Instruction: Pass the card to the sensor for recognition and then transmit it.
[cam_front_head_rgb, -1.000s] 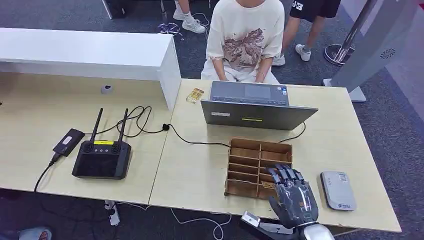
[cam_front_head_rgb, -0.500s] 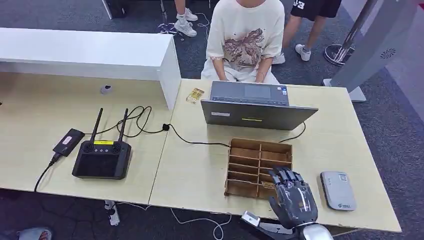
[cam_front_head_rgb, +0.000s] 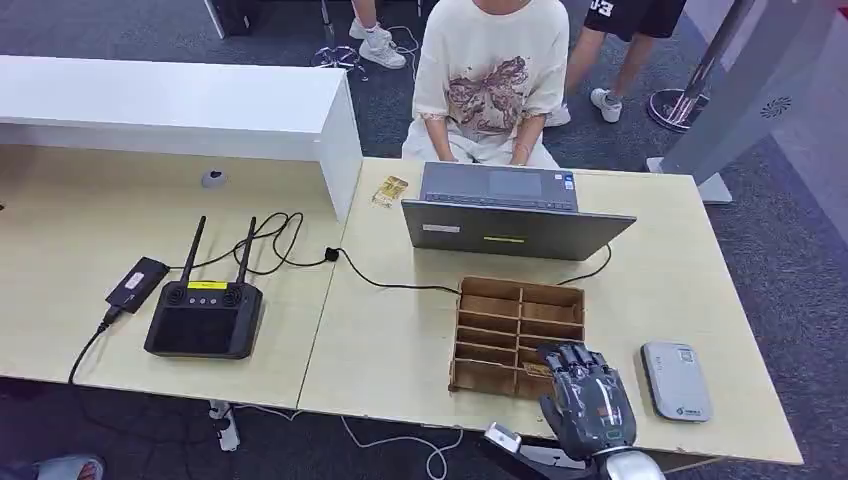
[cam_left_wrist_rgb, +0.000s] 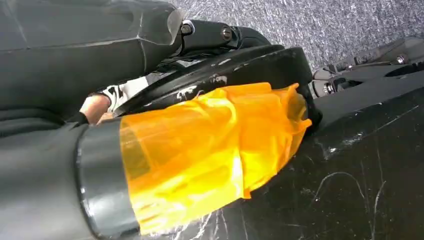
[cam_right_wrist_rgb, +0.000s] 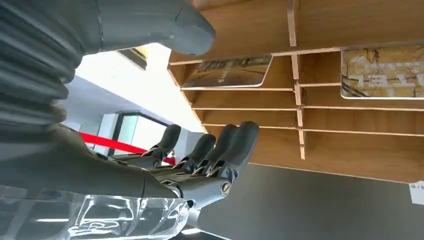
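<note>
right hand (cam_front_head_rgb: 588, 404) poised at the near right corner of the wooden divider box (cam_front_head_rgb: 517, 335)
head view puts the grey sensor (cam_front_head_rgb: 676, 380) just right of the box; the right wrist view reveals two cards (cam_right_wrist_rgb: 230, 71) lying in its compartments. fingers (cam_right_wrist_rgb: 235, 145) extended and apart, holding nothing, clear of the cards.

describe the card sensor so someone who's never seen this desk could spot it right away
Start at the open laptop on the right-hand desk, then come toward the robot to the wooden divider box. Just right of the box, past the robot's right hand, lies the sensor: a flat, light grey pad with rounded corners, the only pale device there.
</note>
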